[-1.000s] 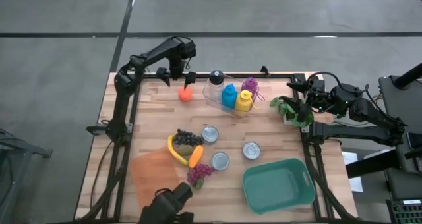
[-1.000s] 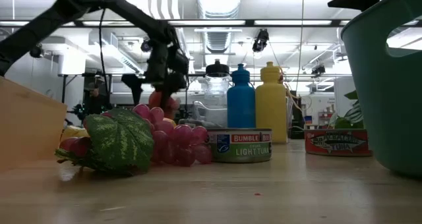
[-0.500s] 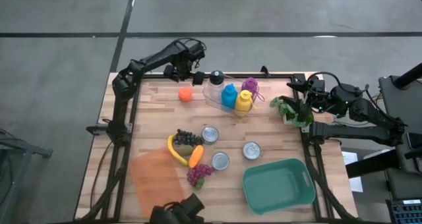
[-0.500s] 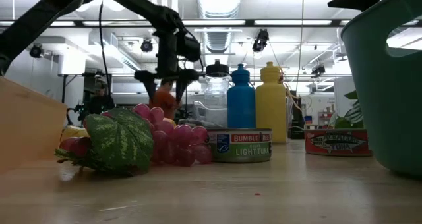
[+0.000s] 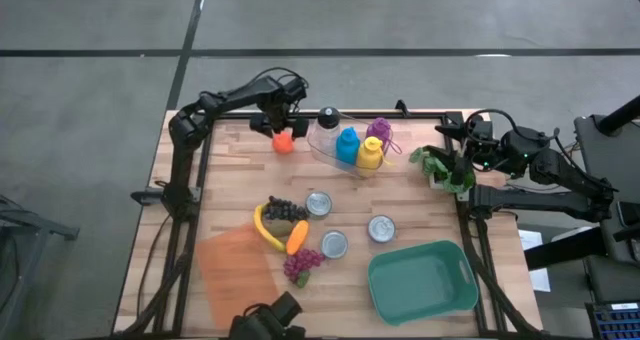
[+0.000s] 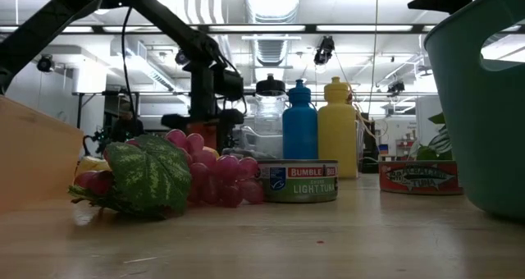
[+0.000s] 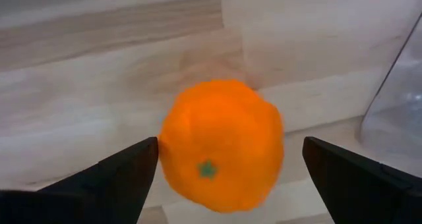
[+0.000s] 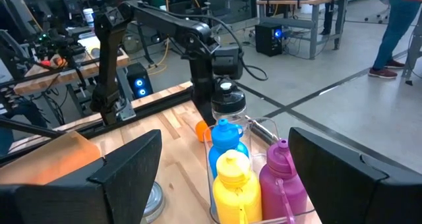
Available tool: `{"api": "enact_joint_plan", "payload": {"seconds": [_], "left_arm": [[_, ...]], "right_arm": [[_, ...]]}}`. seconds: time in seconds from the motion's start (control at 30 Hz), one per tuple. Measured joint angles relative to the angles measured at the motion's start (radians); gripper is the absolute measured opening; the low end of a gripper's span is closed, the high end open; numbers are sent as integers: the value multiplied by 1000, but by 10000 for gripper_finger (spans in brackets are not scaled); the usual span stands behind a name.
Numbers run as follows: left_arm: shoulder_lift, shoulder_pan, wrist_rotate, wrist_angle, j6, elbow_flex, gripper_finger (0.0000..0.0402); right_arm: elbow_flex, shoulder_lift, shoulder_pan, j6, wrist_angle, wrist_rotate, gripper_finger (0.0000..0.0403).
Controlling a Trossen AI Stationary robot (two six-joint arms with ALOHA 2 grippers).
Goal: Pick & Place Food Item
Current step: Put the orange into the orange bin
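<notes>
At the table's far left edge, the left gripper [image 5: 281, 126] is hovering directly over the orange [image 5: 284, 142], jaws spread wide either side of it, not touching. At the right edge, the right gripper [image 5: 462, 148] is waiting with fingers parted, holding nothing.

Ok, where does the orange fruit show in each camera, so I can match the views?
High view: orange fruit near the table's far edge, under the left hand.
Low view: mostly hidden behind the left hand.
Left wrist view: centre, between the open fingers.
Right wrist view: small, behind the blue bottle.
Shared landmark: the clear jar beside it.
</notes>
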Motion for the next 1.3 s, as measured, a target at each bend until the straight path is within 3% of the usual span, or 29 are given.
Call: {"api": "enact_joint_plan", "payload": {"seconds": [0.6,0.9,1.3], "left_arm": [[0,9,-5,36,0,-49,382],[0,8,46,84,-4,-109,381],[0,8,47,105,4,-113,298]], "right_arm": [[0,0,0,0,0,0,329],[0,0,0,0,0,0,329],[0,0,0,0,0,0,329]]}}
